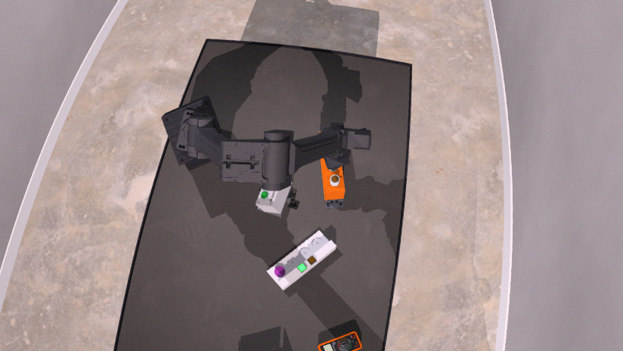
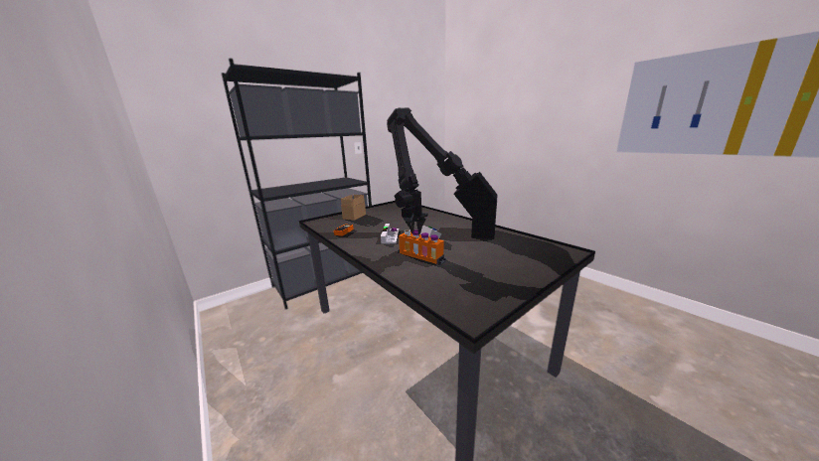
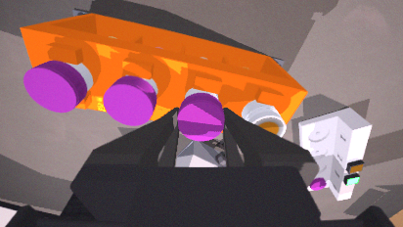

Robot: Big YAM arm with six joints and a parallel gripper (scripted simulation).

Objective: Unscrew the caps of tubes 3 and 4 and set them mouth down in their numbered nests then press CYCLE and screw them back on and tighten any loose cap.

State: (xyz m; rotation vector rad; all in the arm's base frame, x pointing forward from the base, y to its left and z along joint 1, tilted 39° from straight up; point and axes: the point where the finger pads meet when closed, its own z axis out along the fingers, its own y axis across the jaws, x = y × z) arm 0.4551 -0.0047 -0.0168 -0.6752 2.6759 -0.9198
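Note:
My gripper (image 3: pixel 201 113) (image 2: pixel 415 228) is shut on the purple cap (image 3: pixel 201 129) of tube 3, which sits over its tube in the orange decapping station (image 1: pixel 333 192) (image 3: pixel 44 35). The caps of tube 1 (image 3: pixel 55 87) and tube 2 (image 3: pixel 129 101) are on. Tube 4 (image 3: pixel 264 122) (image 1: pixel 334 180) is open. Its purple cap (image 1: pixel 279 271) (image 3: pixel 318 184) is in nest 4 of the white cap tray (image 1: pixel 283 284) (image 3: pixel 361 128); the other nests are empty. The green lamp (image 1: pixel 302 267) (image 3: pixel 352 180) is lit, the amber lamp (image 1: pixel 311 259) (image 3: pixel 356 166) dark. Thread seating is too small to tell.
The key housing (image 1: pixel 271 206) stands between the arm's base and the station, with its green key (image 1: pixel 264 194) in view; the blue key is hidden under the arm. An orange multimeter (image 1: pixel 344 344) (image 2: pixel 343 230) and a cardboard box (image 2: pixel 353 207) stand at the far end.

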